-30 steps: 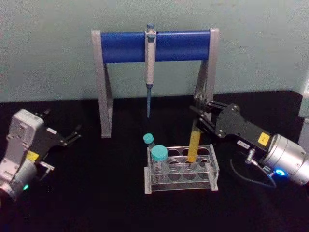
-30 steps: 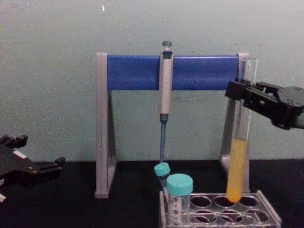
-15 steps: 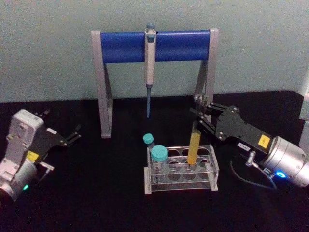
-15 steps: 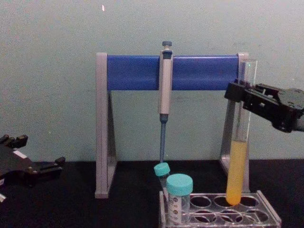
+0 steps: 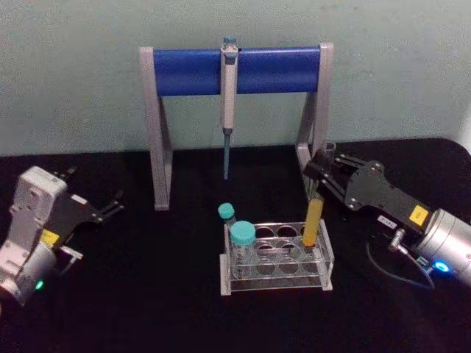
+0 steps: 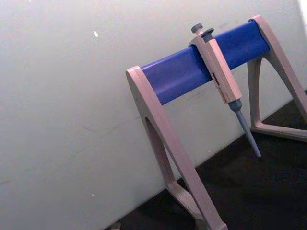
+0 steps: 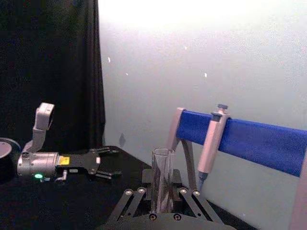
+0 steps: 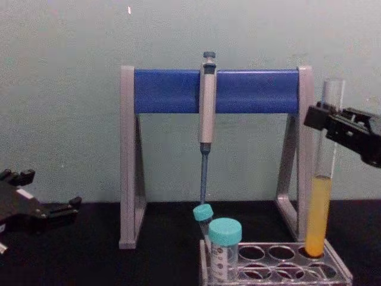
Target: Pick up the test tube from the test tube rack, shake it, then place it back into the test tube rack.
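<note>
While our right gripper (image 5: 318, 175) pinches the upright test tube (image 8: 318, 208), we see its base at the rack's (image 5: 276, 277) 3 o'clock hole (left gripper (image 5: 110, 206) splayed, idle).

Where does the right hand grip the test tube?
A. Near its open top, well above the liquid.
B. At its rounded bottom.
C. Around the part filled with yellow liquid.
A: the right hand clamps the test tube a little under its open rim, and the yellow liquid lies well below the grip.

1 test tube (image 5: 313, 220), 2 capped vials (image 5: 242, 237), 1 rack (image 5: 276, 285), 1 pipette (image 5: 229, 88).
</note>
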Motion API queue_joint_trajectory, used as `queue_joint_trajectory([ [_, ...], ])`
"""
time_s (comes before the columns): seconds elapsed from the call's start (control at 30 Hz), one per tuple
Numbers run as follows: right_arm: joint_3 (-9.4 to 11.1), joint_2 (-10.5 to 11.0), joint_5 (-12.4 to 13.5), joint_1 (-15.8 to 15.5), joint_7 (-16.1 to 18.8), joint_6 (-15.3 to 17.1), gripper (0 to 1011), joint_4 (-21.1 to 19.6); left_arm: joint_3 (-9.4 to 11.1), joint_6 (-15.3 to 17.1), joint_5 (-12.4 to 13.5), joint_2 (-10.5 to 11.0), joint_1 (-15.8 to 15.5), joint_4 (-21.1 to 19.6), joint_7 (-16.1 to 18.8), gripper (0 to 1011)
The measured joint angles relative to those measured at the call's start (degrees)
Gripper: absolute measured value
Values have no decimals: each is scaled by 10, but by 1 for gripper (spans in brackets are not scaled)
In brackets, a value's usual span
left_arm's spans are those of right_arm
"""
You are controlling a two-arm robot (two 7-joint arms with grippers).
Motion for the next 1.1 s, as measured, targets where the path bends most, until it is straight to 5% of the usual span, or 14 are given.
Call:
queue_joint_trajectory([
  [1.1,0,-11,-7,3,5,11,237,53,0,0,0,0,0,0,0,1001],
])
